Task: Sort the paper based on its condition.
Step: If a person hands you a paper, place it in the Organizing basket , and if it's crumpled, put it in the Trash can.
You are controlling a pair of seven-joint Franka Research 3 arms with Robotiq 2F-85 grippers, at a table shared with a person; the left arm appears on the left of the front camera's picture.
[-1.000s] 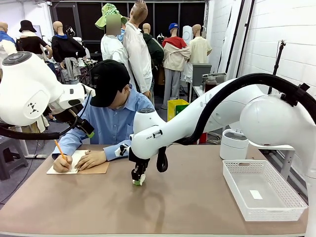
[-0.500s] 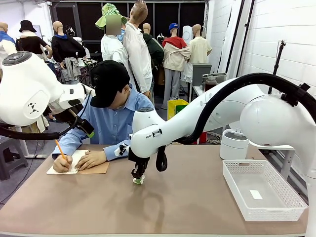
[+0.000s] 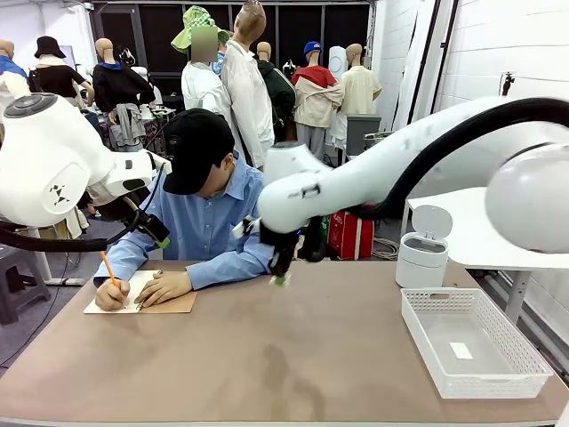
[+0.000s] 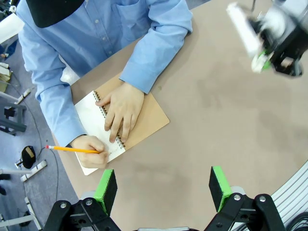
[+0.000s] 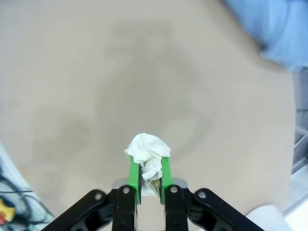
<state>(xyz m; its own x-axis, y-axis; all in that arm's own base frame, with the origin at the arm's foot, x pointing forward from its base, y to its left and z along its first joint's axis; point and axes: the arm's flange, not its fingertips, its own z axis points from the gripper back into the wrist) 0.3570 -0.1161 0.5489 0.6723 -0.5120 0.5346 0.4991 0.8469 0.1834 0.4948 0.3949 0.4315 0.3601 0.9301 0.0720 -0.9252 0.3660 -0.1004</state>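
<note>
My right gripper (image 5: 149,161) is shut on a crumpled wad of white paper (image 5: 147,149), which sticks out above the green pads. In the front view this gripper (image 3: 281,278) hangs above the table's far middle, beside the person's sleeve, blurred by motion. My left gripper (image 4: 162,185) is open and holds nothing, high over the table's left part. Below it the person presses one hand on a spiral notebook with a brown cover (image 4: 144,125) and writes on its white page with a pencil (image 4: 72,149). A flat loose sheet is out of view.
A white plastic basket (image 3: 480,387) stands at the right of the table with a tiny white scrap (image 3: 460,350) in it. Behind it is a small white lidded bin (image 3: 420,258). The notebook (image 3: 169,304) lies at the far left.
My right gripper has risen from just above the table's middle and swung right and farther back, carrying the wad. The person keeps writing.
</note>
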